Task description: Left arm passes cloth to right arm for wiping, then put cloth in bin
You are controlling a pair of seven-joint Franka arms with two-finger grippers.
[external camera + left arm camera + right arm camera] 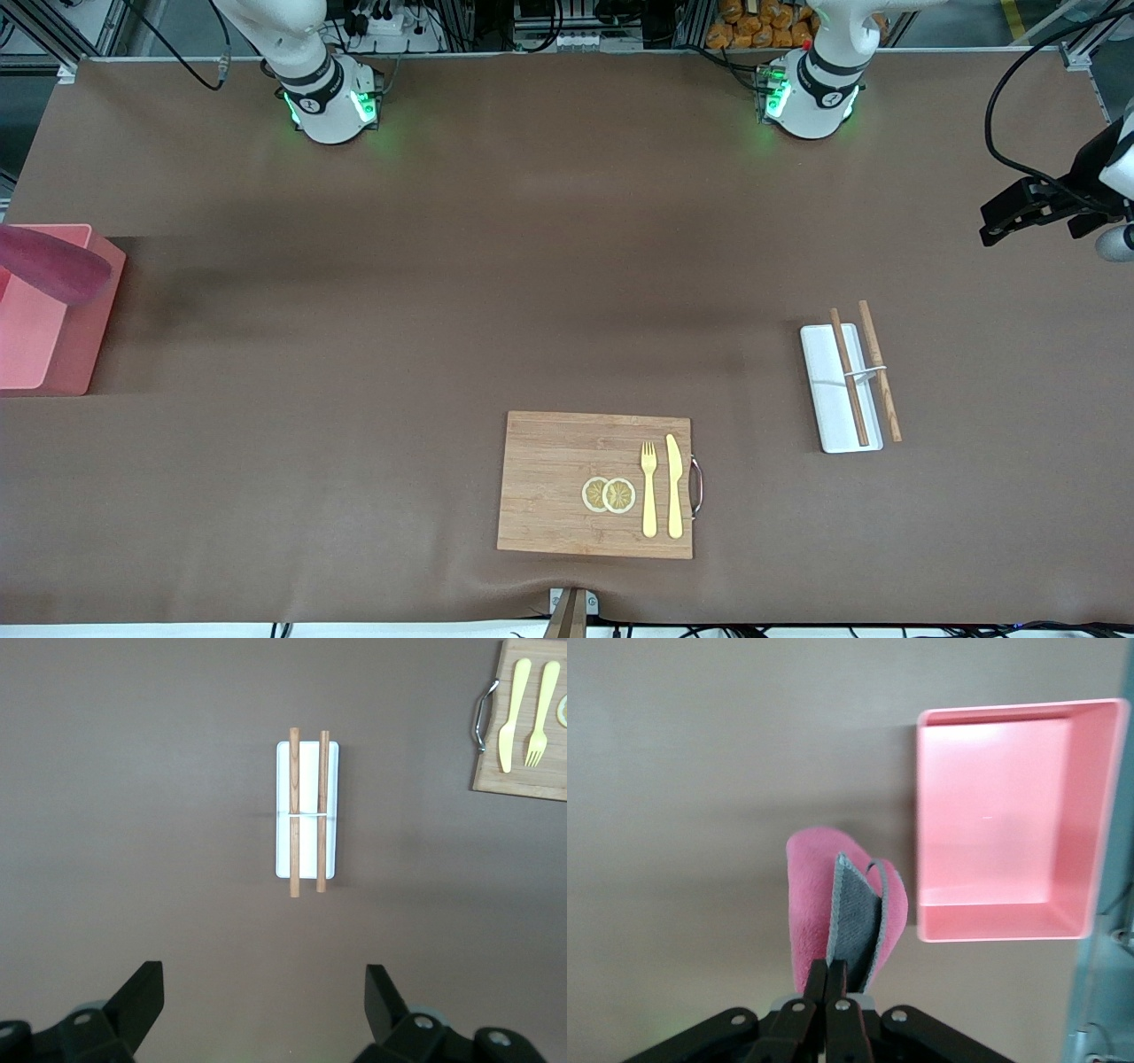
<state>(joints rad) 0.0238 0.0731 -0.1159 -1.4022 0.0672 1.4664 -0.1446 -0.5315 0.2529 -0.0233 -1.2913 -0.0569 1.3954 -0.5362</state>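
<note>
The magenta-red cloth [49,261] hangs folded in the air at the right arm's end of the table, by the rim of the light pink bin [40,337]. In the right wrist view my right gripper [835,973] is shut on the cloth [811,895], and the bin [1001,912] shows empty beside it. The right gripper itself is outside the front view. My left gripper [997,221] is open and empty, up in the air at the left arm's end; the left wrist view shows its fingers [142,992] wide apart over bare table.
A small white tray [828,416] with two wooden chopsticks [850,377] lies toward the left arm's end, also in the left wrist view [307,780]. A wooden cutting board [549,478] with fork, knife and lemon slices lies near the front edge.
</note>
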